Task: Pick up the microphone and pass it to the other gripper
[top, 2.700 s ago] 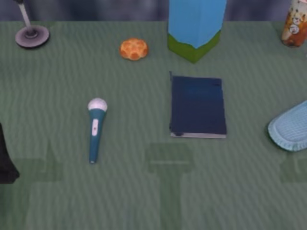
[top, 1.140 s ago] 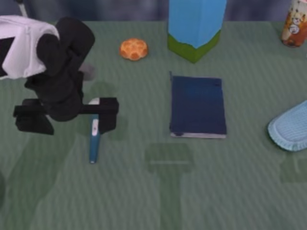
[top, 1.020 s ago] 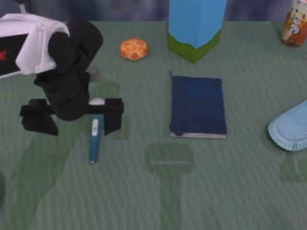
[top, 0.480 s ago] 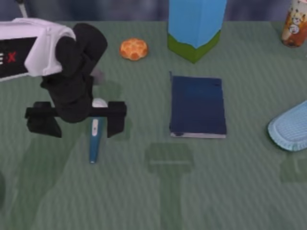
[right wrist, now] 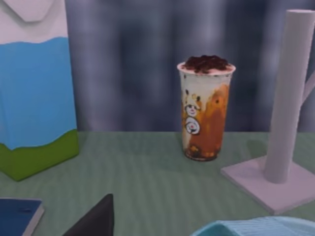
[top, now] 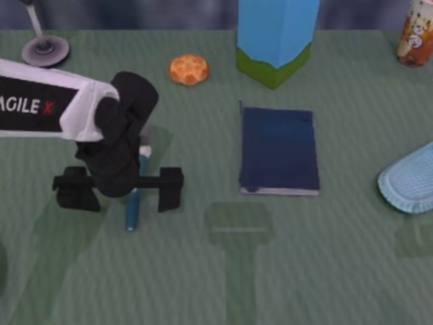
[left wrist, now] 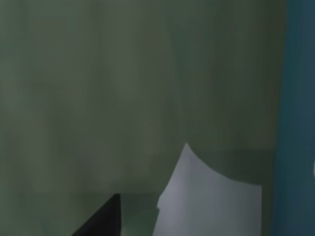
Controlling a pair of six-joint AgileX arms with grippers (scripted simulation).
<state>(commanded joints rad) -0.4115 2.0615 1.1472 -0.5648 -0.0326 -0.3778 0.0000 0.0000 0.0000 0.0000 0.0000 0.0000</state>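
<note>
The microphone lies on the green table at the left. Its teal handle (top: 132, 211) points toward the front edge, and its white head is mostly hidden under my left arm. My left gripper (top: 122, 191) hangs over the handle, open wide, with one black finger on each side and neither touching it. In the left wrist view the teal handle (left wrist: 298, 118) runs along one edge, with one black fingertip (left wrist: 102, 219) well apart from it. The right gripper is outside the top view. Its wrist view shows only one black fingertip (right wrist: 98, 216), over the table near the bottom edge.
A grey round-based stand (top: 44, 49) stands at the back left. An orange bun (top: 188, 69), a blue and green carton (top: 276, 40) and a drink cup (top: 416, 30) line the back. A dark blue book (top: 279, 150) lies mid-table, a light blue slipper (top: 408, 179) at the right.
My left arm came in from the left and slid toward the table's front along the microphone. Its open fingers went from beside the head to either side of the handle. The microphone has not moved.
</note>
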